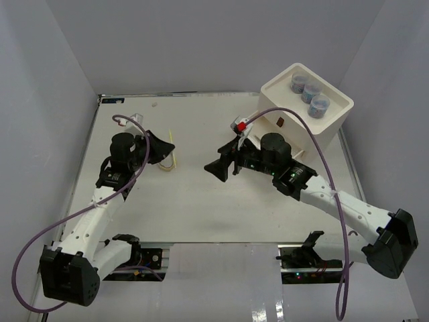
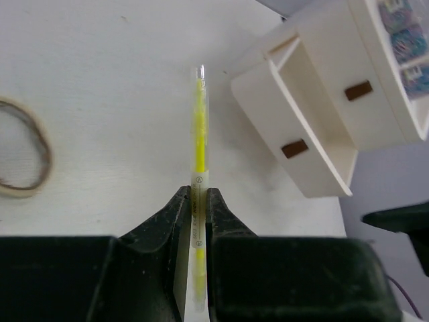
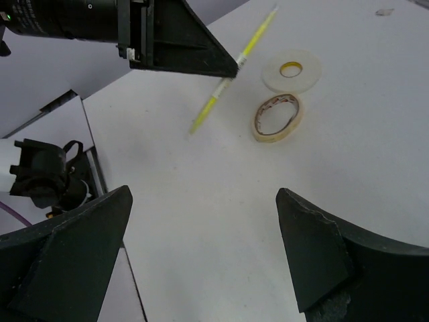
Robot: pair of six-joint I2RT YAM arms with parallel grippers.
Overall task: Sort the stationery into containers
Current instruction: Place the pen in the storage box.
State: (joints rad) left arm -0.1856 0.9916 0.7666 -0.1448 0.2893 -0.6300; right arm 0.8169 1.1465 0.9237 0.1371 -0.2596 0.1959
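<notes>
My left gripper is shut on a thin yellow highlighter pen and holds it above the table; the top view shows the gripper left of centre. A tan roll of masking tape lies on the table to its left. The right wrist view shows the held pen, a flat white tape ring and a tan roll beside it. My right gripper is open and empty over bare table. The white drawer box stands at the back right with grey-blue jars in its top tray.
One drawer of the box is pulled out and looks empty; dark red-brown handles mark the drawer fronts. My right arm lies just in front of the box. White walls close in the table at the back and sides.
</notes>
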